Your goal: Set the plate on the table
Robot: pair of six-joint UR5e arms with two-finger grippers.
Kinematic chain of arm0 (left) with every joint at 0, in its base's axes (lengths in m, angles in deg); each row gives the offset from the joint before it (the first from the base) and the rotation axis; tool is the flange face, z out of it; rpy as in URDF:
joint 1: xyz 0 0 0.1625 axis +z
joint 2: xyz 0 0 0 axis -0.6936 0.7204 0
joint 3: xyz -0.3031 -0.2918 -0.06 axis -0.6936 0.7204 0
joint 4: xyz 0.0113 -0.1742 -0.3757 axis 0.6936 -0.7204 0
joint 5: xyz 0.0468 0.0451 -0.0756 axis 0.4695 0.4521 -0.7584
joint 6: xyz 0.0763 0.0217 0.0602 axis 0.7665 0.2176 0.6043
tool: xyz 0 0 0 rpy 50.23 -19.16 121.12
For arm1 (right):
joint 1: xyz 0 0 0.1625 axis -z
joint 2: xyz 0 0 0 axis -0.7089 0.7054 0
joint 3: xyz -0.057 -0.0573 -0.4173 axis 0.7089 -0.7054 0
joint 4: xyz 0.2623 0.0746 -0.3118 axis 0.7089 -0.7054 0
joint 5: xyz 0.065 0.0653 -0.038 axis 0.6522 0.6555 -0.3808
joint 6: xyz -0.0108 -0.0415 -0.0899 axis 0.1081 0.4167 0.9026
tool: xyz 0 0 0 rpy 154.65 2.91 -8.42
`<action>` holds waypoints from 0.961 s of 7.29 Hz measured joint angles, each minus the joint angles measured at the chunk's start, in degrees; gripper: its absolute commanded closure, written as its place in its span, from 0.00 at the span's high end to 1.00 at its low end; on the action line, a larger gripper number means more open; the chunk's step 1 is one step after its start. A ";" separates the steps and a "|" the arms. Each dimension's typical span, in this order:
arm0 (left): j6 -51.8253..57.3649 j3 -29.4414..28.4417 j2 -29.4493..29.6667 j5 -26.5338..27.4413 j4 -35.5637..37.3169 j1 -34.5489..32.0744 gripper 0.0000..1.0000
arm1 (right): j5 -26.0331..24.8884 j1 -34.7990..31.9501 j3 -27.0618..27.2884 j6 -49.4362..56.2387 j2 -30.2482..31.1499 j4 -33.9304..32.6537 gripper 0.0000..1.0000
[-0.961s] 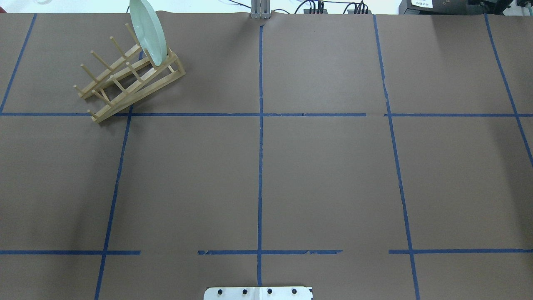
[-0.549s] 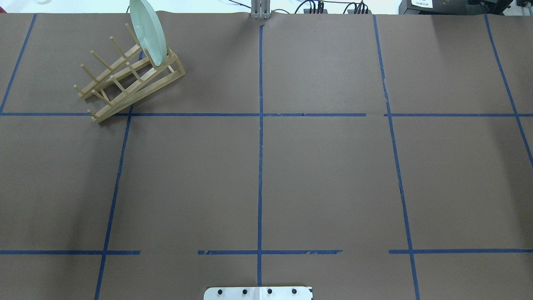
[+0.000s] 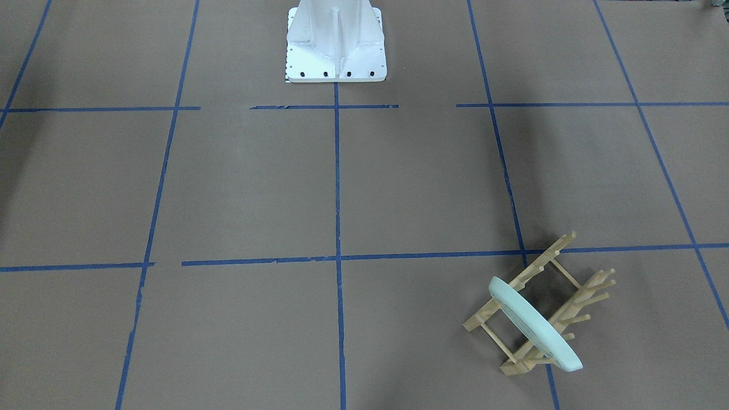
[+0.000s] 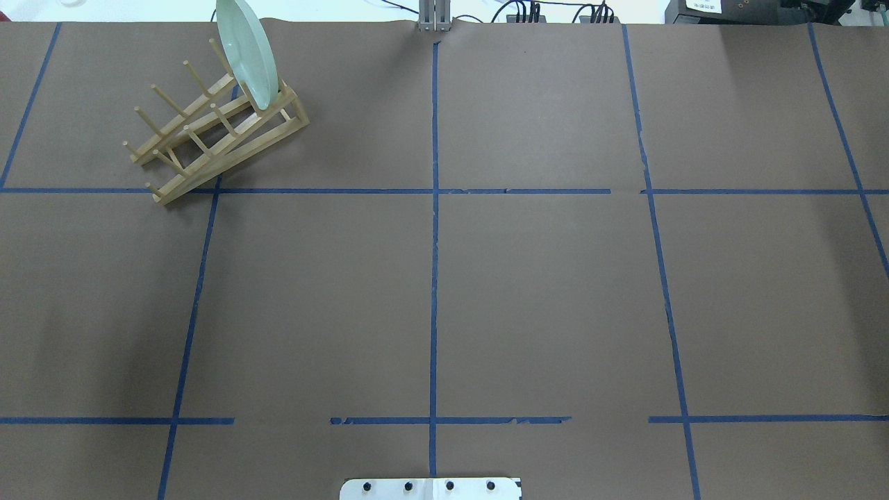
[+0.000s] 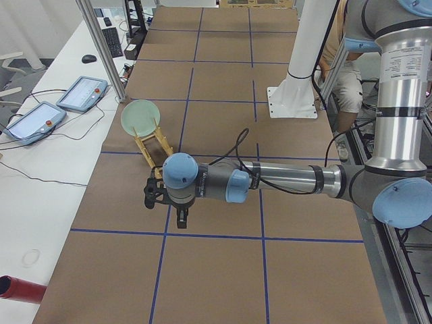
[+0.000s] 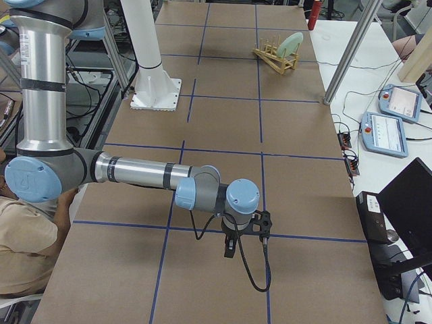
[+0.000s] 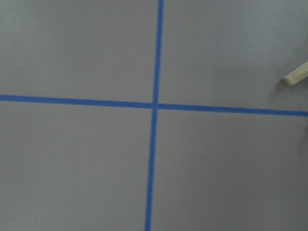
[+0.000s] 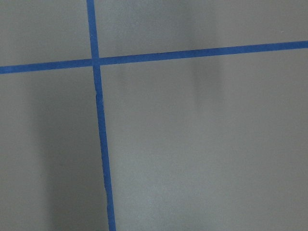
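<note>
The pale mint-green plate (image 4: 246, 52) stands on edge in the end slot of a wooden peg rack (image 4: 208, 132) at the far left of the brown table (image 4: 542, 292). It also shows in the front view (image 3: 532, 322) and the left side view (image 5: 140, 116). My left gripper (image 5: 181, 217) hangs over the table a short way to the left of the rack, apart from the plate. My right gripper (image 6: 229, 246) hangs over the table's right side, well away from the plate (image 6: 291, 44). Both show only in side views, so I cannot tell whether they are open or shut.
The white robot base (image 3: 335, 42) stands at the table's near middle edge. Blue tape lines (image 4: 434, 243) grid the paper. A wooden rack tip (image 7: 296, 77) shows at the left wrist view's right edge. Tablets (image 5: 81, 93) lie on the side bench.
</note>
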 measured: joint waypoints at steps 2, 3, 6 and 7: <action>-21.45 -3.64 5.71 -0.61 -14.03 3.47 1.00 | 0.00 0.00 0.00 0.00 0.00 0.00 1.00; -33.05 -5.95 10.04 -0.58 -20.51 5.74 1.00 | 0.00 0.00 0.00 0.00 0.00 0.00 1.00; -58.53 -12.22 22.32 5.85 -34.16 15.06 1.00 | 0.00 0.00 0.03 0.00 0.00 0.00 1.00; -66.23 -13.91 24.15 9.94 -40.68 17.25 1.00 | 0.00 0.00 0.05 0.00 0.00 0.00 1.00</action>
